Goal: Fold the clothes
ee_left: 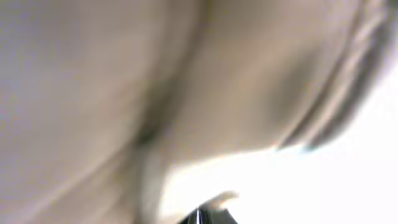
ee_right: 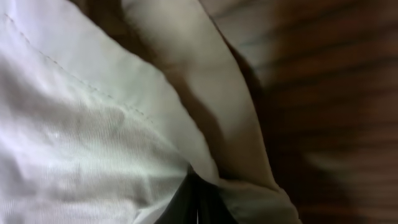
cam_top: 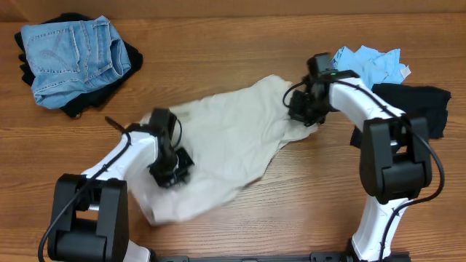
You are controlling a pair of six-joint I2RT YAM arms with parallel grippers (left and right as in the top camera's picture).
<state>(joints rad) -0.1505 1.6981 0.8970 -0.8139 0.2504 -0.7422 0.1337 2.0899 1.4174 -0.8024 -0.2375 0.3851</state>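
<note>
Nearest the lens: cream trousers (ee_right: 93, 124) crowd both wrist views, a stitched seam running across the right one.
Where the trousers lie: spread over the middle of the table (cam_top: 240, 29), rumpled, one end by each arm.
Left gripper (cam_top: 172, 170): closed tight at the near-left end. I take it to be pinching cloth, since fabric sits hard against its camera.
Right gripper (cam_top: 305, 113): closed tight at the far-right end, where a folded edge runs down into its fingers.
Other clothes: blue denim (cam_top: 73, 54) on black pieces (cam_top: 84, 108) at far left; a light-blue tee (cam_top: 371, 64) and another black piece (cam_top: 416, 103) at far right.
Risk: each hold looks like a thin edge pinch, so a pull could slip one end free and skew the fold.
Risk: the right arm works just beside the tee and could drag it along.
Hard to make out: the left wrist view is all blur, with the fingertips just showing at the bottom. How many layers either pinch holds, I cannot tell.
</note>
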